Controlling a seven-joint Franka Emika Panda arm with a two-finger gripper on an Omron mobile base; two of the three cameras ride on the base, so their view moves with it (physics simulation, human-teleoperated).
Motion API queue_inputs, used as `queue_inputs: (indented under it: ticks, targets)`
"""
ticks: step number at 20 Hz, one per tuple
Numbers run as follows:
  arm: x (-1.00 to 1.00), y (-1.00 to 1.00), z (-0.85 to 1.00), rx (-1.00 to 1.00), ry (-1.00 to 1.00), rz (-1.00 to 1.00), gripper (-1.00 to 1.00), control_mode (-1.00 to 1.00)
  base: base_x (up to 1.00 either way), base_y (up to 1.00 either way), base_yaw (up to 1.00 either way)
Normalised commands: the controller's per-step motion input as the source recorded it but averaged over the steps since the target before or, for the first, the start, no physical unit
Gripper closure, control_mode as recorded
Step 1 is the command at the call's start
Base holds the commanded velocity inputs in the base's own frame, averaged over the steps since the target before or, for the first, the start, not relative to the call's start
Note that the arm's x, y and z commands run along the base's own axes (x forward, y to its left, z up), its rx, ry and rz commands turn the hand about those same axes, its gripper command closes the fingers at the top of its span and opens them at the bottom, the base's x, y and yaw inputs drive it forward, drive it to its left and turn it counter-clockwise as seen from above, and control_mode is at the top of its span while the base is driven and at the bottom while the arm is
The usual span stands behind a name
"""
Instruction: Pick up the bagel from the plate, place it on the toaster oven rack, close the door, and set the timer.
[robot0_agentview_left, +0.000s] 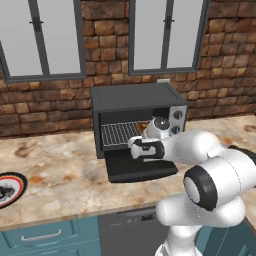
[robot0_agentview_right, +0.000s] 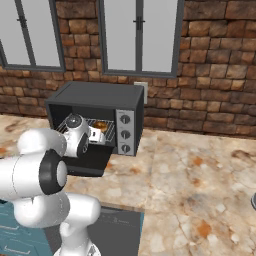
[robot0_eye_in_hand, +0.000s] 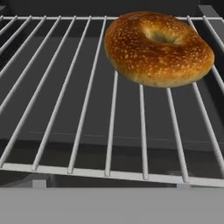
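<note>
Bagel (robot0_eye_in_hand: 158, 47) lay on the toaster oven rack (robot0_eye_in_hand: 87, 109), toward its right side in the hand view, seeded crust uppermost and free of any grasp. In the left base view, the gripper (robot0_agentview_left: 136, 146) was held at the mouth of the toaster oven (robot0_agentview_left: 135, 100), just above the door (robot0_agentview_left: 140, 167), which hung fully lowered over the marble counter (robot0_agentview_left: 60, 170). The fingers were spread wide and held nothing. The plate (robot0_agentview_left: 11, 187) sat well apart, at the counter's far left edge, with nothing on it.
</note>
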Motion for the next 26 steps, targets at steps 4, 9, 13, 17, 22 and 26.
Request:
queue_inputs:
  ticks: [4, 9, 13, 17, 22, 26]
  targets:
    - [0.62, -0.1, 0.0, 0.0, 0.0, 0.0, -1.0, -1.0, 0.0, 0.0, 0.0]
    - [0.48, -0.05, 0.0, 0.0, 0.0, 0.0, -1.0, -1.0, 0.0, 0.0, 0.0]
    - [0.12, 0.0, 0.0, 0.0, -0.1, 0.0, -1.0, -1.0, 0.0, 0.0, 0.0]
    - [-0.21, 0.0, 0.0, 0.0, -0.2, 0.0, -1.0, -1.0, 0.0, 0.0, 0.0]
    - [-0.46, 0.0, 0.01, 0.0, -0.26, 0.0, -1.0, -1.0, 0.0, 0.0, 0.0]
    - [-0.72, 0.0, 0.43, 0.03, -0.08, -0.01, -1.0, -1.0, 0.0, 0.0, 0.0]
